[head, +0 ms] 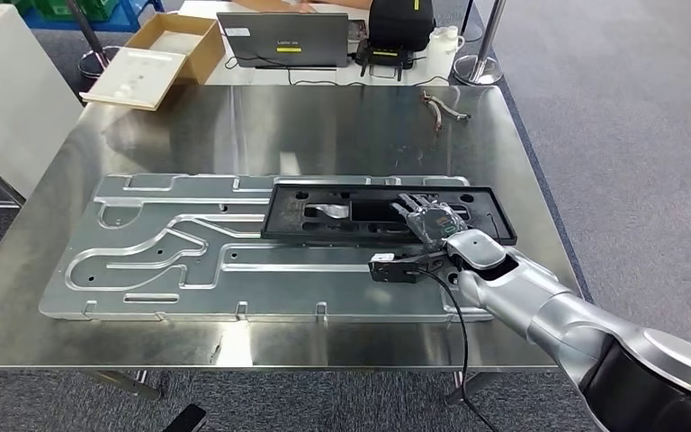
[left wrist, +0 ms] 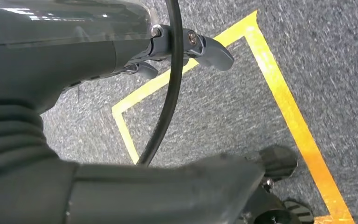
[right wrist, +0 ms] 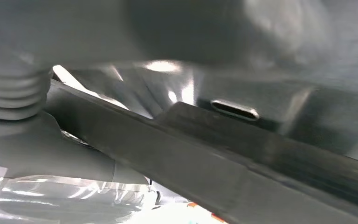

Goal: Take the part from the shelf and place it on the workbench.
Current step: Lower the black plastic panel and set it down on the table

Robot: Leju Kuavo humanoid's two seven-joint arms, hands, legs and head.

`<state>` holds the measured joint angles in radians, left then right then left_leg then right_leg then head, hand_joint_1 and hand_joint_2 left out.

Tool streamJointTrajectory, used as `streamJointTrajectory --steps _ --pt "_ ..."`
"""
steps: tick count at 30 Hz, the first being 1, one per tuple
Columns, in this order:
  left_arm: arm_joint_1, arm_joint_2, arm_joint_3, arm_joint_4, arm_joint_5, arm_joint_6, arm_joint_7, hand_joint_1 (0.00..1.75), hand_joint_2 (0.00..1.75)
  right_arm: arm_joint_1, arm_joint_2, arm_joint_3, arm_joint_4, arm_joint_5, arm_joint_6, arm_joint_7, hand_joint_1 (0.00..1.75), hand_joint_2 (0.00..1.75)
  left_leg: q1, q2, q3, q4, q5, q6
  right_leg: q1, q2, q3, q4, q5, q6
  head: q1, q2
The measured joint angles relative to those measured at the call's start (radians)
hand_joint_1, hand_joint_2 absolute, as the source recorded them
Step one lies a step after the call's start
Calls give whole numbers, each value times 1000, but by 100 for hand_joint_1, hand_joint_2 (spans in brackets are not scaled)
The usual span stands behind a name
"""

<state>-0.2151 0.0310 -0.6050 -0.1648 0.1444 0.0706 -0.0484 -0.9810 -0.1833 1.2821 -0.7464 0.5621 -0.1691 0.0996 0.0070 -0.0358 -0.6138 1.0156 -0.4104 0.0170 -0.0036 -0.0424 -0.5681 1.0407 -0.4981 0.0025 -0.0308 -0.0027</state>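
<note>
The black part (head: 387,213), a long flat frame with cut-outs, lies on the large grey metal plate (head: 171,256) that covers most of the steel table (head: 342,126). The part sits along the plate's far edge, toward its right end, and its right end reaches past the plate's right end.

The right hand (head: 429,225) comes in from the plate's near right corner and rests on the part's right half, its dark fingers (head: 411,207) laid over the frame and into one of its openings. The fingers lie on the part, but from the head view I cannot tell whether they grip it or only press on it. In the right wrist view the part (right wrist: 242,163) runs as a dark bar close under the hand's grey ribbed cover, blurred, with a slot in the metal surface behind it.

The left hand (left wrist: 186,49) hangs over grey carpet marked with yellow tape (left wrist: 279,93); its fingers hold nothing and lie loosely apart.

Beyond the plate, near the table's far right corner, lies a small pair of pliers (head: 443,106). Past the table's far edge stand a grey laptop (head: 283,40), a black bag (head: 400,22) and an open cardboard box (head: 180,45) with a white tray (head: 135,79) leaning against it.
</note>
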Motion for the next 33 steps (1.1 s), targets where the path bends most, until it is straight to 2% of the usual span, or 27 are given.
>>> streamJointTrajectory --steps 1,3,4,5,6,7,8,9,11,12,14,15,16,19,20,21,22,24,25,26,29,30,31,33 --pt "-2 0 0 0 0 0 0 0 0 1 0 0 3 0 0 0 0 0 3 0 3 -4 3 6 -2 7 -17 38 -23 3 0 0" --pt "-5 0 0 0 1 0 0 0 0 5 -1 0 9 0 1 0 0 0 3 0 3 -4 5 13 -8 23 -74 162 -82 7 0 0" --pt "-6 0 0 0 2 0 0 0 0 8 -1 0 12 -1 1 0 0 0 3 1 3 -4 5 13 -11 27 -102 221 -101 9 0 0" --pt "-6 0 0 0 2 0 0 0 0 10 -1 0 14 -1 1 0 0 0 3 1 3 -3 5 13 -13 28 -119 254 -102 10 0 0" --pt "-6 0 0 0 2 0 0 0 0 10 -1 0 16 -1 1 0 0 0 3 0 3 -2 4 13 -14 28 -119 251 -85 10 0 0" --pt "-6 0 0 0 2 0 0 0 0 10 -1 0 17 -1 1 0 0 0 3 0 4 0 3 12 -16 27 -101 210 -52 8 0 0" --pt "-6 0 0 0 2 0 0 0 0 9 -1 0 18 -1 1 0 0 0 3 -1 4 2 2 11 -16 19 -70 144 -15 4 0 0" --pt "-6 0 0 0 2 0 0 0 0 8 -1 0 18 -1 1 0 0 0 0 -2 3 5 0 8 -14 7 -38 78 12 1 0 0" --pt "-5 0 0 0 2 0 0 0 0 4 1 0 19 -1 1 -1 0 0 -5 -1 -4 7 -1 -2 -7 -14 -2 -3 28 -5 0 0" --pt "-5 0 0 0 2 0 0 0 0 3 2 0 19 -2 0 -2 0 0 -7 0 -6 7 1 -8 -3 -17 1 -12 24 -6 0 0" --pt "-4 0 0 0 6 -1 0 0 0 3 4 0 18 -3 -7 -5 0 0 -5 1 -9 8 0 -19 -5 -17 0 -20 28 -12 0 0" --pt "-4 0 0 0 8 -1 0 0 0 3 4 0 19 -3 -10 -6 0 0 -4 2 -14 22 -14 -26 -8 -21 1 -23 32 -17 0 0" --pt "-4 0 0 0 11 -2 -1 0 0 4 4 0 19 -4 -14 -7 0 0 -3 5 -26 53 -41 -33 -10 -25 1 -27 37 -21 0 0" --pt "-3 0 2 0 16 -7 -3 0 0 6 4 0 20 -3 -17 -9 0 0 -2 14 -94 225 -149 -50 -10 -33 -6 -27 42 -27 0 0" --pt "-1 0 2 0 18 -9 -3 0 0 7 4 0 22 -3 -18 -9 0 0 -1 15 -107 263 -164 -54 -10 -35 -9 -26 43 -28 0 0" --pt "2 0 2 0 19 -10 -3 0 0 7 4 0 23 -1 -19 -9 0 0 1 15 -104 267 -159 -57 -10 -35 -11 -24 43 -28 0 0" --pt "3 0 2 0 20 -12 -3 0 0 7 4 0 25 1 -22 -10 0 0 3 15 -82 235 -137 -59 -12 -35 -13 -20 43 -27 0 0" --pt "3 0 2 0 20 -13 -3 0 0 7 4 0 28 7 -30 -10 0 0 9 4 -11 108 -79 -62 -14 -34 -16 -13 42 -23 0 0" --pt "3 0 3 0 21 -13 -3 0 0 6 2 0 29 10 -36 -11 0 0 9 -5 13 58 -57 -59 -14 -31 -17 -10 42 -19 0 0" --pt "4 0 3 0 21 -14 -3 0 0 5 1 0 29 15 -42 -11 0 0 9 -12 24 29 -45 -53 -13 -29 -19 -7 44 -14 0 0" --pt "7 1 3 0 23 -14 -2 0 0 -3 -7 0 29 36 -61 -10 0 0 5 -10 18 20 -27 -19 -11 -23 -26 -8 54 7 0 0" --pt "5 1 3 0 24 -14 -1 0 0 -6 -9 0 29 46 -66 -9 0 0 4 -10 14 18 -20 -9 -13 -18 -32 -3 46 13 0 0" --pt "3 1 3 0 24 -14 -1 0 0 -9 -10 0 28 56 -73 -7 0 0 5 -10 8 16 -12 1 -16 -11 -42 14 26 16 0 0" --pt "0 1 4 0 26 -14 -2 0 0 -20 -9 0 21 77 -89 -2 0 0 4 -10 -10 14 5 15 -19 11 -75 114 -57 16 1 0"
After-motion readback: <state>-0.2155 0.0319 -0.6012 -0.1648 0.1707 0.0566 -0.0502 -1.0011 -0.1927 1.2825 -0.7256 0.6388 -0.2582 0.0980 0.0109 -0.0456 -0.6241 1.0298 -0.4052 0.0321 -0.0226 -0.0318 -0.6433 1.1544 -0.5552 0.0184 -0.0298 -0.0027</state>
